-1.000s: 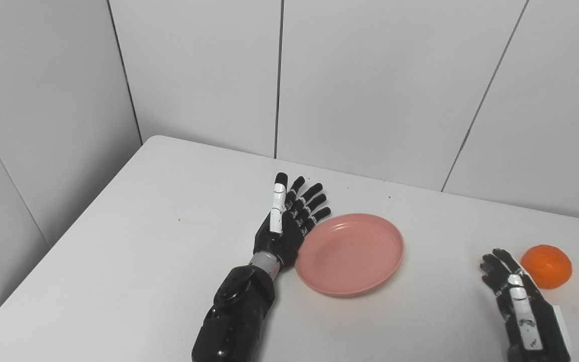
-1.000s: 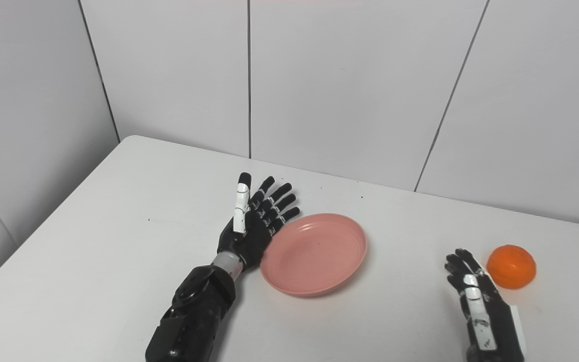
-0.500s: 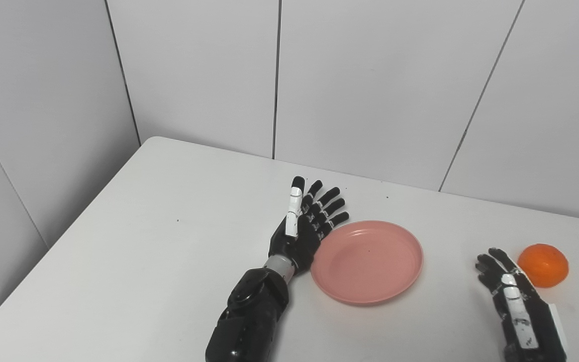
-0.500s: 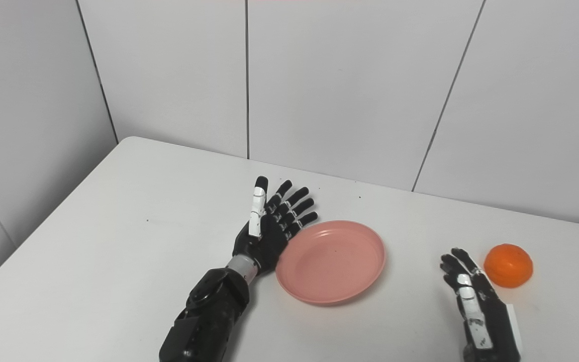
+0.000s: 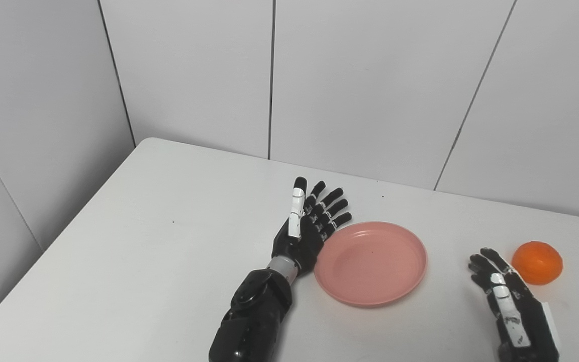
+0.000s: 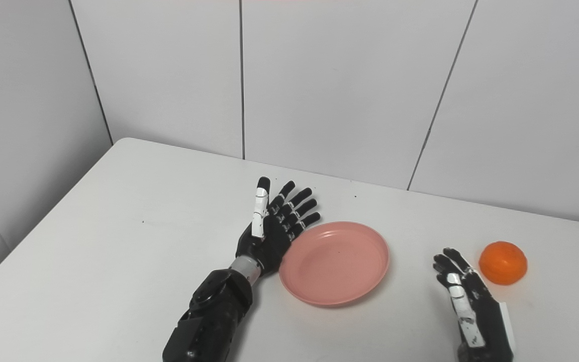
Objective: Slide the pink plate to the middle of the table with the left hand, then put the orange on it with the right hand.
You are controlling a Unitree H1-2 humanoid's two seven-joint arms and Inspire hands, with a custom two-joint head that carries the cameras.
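Pink plate point(image 5: 371, 264) sits flat on the white worktop point(image 5: 143, 241), its left rim touching the palm side of the left hand point(image 5: 309, 226). Left hand stands on edge, fingers point(image 5: 330, 208) spread and straight, holding nothing. Orange point(image 5: 537, 256) rests on the worktop just beyond and to the right of the right hand point(image 5: 505, 294), close to its fingertips, apart from the plate. Right hand is empty too, fingers apart, slightly curled.

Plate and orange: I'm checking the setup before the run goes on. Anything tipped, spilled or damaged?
Nothing stands out. The plate lies flat and empty on the table; the orange sits whole beside the open right hand.
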